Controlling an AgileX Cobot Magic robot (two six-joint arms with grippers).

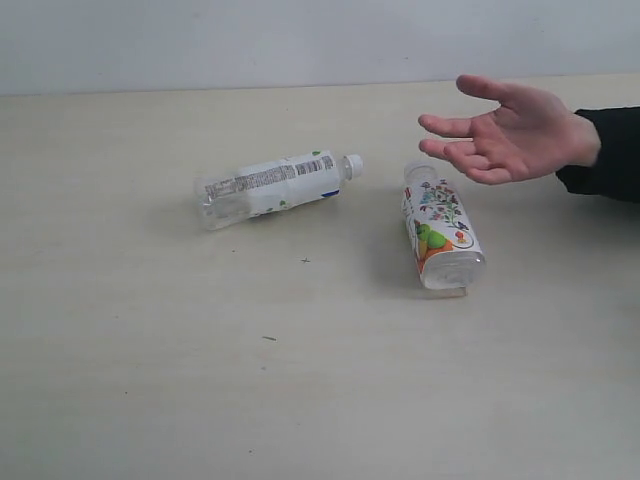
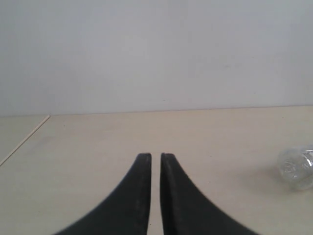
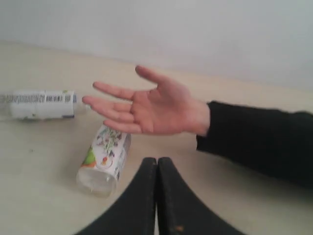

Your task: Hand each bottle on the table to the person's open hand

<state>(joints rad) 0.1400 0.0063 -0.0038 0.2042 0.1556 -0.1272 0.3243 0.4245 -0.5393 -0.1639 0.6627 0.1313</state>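
Bottles: two on beige worktop [image 1: 150, 380], both lying flat. Left hand [image 2: 156, 155] closed to a thin slit, empty. Right hand [image 3: 157, 159] fully closed, empty. Person's open hand [image 1: 510, 130] held palm-up over the worktop's right side. White-label bottle [image 1: 270, 187] lies left of centre. Short fruit-label bottle [image 1: 441, 228] lies beside it, cap end near the person's fingertips.

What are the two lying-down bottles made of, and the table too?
The long clear bottle with the white printed label looks like thin, see-through, shiny plastic: you can see through its bare end. The short clear bottle with the fruit-picture label looks the same, glinting at its base. The wide pale beige table is matte and smooth, perhaps laminated board; I cannot tell.
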